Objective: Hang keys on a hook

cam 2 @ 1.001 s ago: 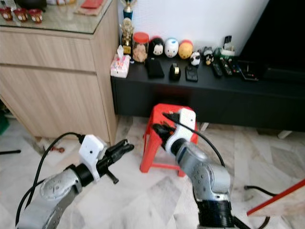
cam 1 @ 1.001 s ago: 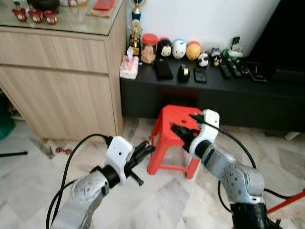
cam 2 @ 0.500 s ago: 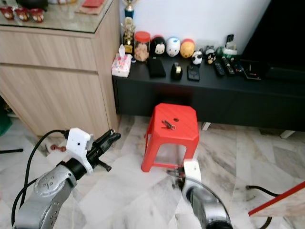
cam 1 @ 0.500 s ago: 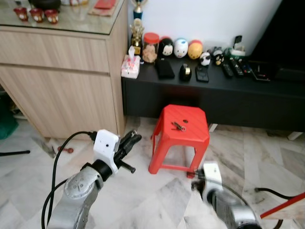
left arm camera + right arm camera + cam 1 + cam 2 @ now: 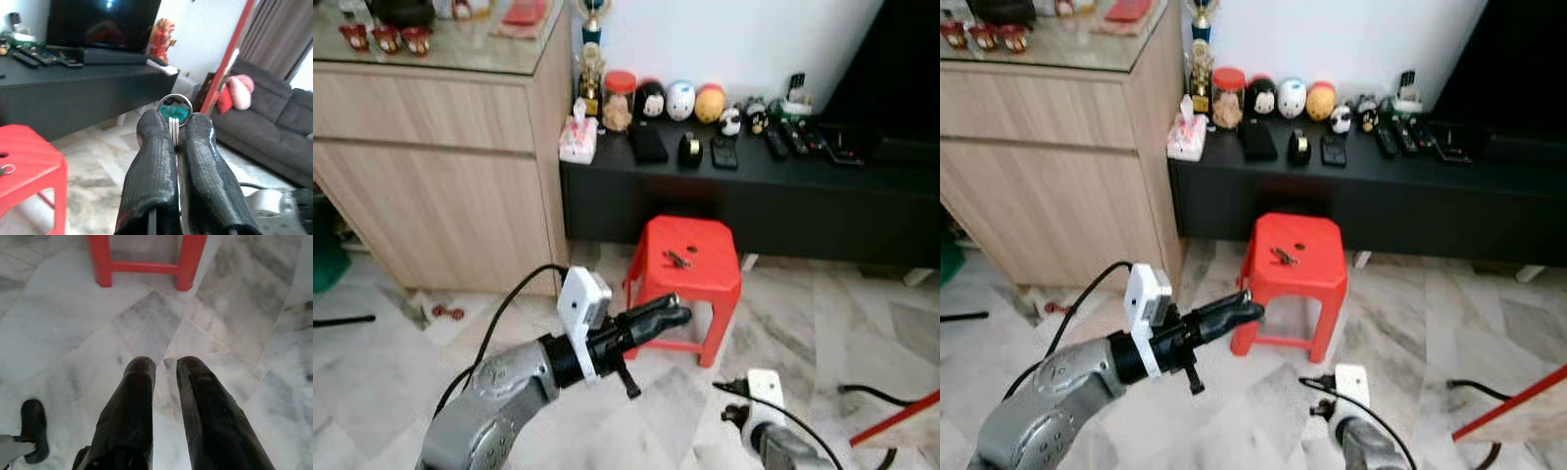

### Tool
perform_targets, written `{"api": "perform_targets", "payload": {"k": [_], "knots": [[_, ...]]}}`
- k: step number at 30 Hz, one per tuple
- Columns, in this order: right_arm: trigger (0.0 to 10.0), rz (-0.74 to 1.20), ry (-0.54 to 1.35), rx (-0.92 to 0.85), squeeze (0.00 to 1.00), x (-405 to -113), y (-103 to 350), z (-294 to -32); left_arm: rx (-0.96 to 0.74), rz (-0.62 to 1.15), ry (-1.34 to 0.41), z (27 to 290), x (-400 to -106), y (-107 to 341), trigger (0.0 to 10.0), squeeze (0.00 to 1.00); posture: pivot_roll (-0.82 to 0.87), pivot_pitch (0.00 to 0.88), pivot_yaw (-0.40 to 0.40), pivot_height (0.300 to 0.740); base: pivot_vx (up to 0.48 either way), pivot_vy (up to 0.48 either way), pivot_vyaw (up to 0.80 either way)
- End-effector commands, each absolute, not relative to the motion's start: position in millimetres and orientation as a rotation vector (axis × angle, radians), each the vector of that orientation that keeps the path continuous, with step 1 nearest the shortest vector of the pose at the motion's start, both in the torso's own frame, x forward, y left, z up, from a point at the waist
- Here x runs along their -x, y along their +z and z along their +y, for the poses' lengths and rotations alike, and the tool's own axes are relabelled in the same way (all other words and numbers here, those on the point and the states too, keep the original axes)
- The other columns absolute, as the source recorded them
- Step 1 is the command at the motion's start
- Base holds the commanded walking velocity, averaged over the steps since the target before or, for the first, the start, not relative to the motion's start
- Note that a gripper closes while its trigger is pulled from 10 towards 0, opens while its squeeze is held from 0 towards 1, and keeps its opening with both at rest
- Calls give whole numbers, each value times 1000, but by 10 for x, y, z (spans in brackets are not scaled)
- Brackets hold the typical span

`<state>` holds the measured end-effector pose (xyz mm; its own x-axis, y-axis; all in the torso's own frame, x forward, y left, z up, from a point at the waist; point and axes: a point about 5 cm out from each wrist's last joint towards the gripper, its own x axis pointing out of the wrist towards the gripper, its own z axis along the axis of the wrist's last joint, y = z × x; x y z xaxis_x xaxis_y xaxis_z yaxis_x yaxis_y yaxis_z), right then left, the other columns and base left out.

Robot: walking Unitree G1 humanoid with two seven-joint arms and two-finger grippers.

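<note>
My left gripper reaches forward at the front left of a red plastic stool. In the left wrist view its fingers are shut on a metal key ring that sticks out past the tips. A small bunch of keys lies on the stool top near a round hole. My right gripper hangs low near the marble floor in front of the stool. Its two fingers point at the tiles with a narrow gap and nothing between them.
A low black cabinet behind the stool carries figurines, a jar and remotes. A wooden sideboard stands to the left. A black cable lies on the floor at right, by the red edge of an upright wooden panel. A sofa shows in the left wrist view.
My right arm has left the stool top and dropped down near the floor, uncovering the keys there. My left gripper has swung right, toward the stool's front.
</note>
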<state>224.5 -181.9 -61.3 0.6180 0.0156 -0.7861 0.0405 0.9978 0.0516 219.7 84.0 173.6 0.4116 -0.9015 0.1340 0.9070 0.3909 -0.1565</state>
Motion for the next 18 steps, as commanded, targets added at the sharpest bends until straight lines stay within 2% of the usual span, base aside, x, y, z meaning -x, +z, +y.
{"api": "perform_targets", "payload": {"k": [1,10,15,16,18], "knots": [[10000,959,-51,-40,0,-2108,-695,-1900,232,-43,-1210,785,-2156,1812,10000,0,64,37,-121,740,0,0,0],[10000,1011,-113,-19,0,-1900,-802,-1993,222,-34,-1195,788,-2185,1804,10000,0,62,13,-117,740,0,0,0],[10000,1041,-134,-5,0,-1802,-847,-2022,177,-59,-920,995,-2425,1740,10000,0,64,0,-117,740,0,0,0],[10000,1049,-137,-2,0,-1782,-856,-2027,143,-48,-737,1186,-2551,1655,10000,0,64,0,-118,740,0,0,0],[10000,1060,-138,0,0,-1753,-869,-2031,123,-8,-585,1377,-2631,1544,10000,0,66,0,-119,740,0,0,0]]}}
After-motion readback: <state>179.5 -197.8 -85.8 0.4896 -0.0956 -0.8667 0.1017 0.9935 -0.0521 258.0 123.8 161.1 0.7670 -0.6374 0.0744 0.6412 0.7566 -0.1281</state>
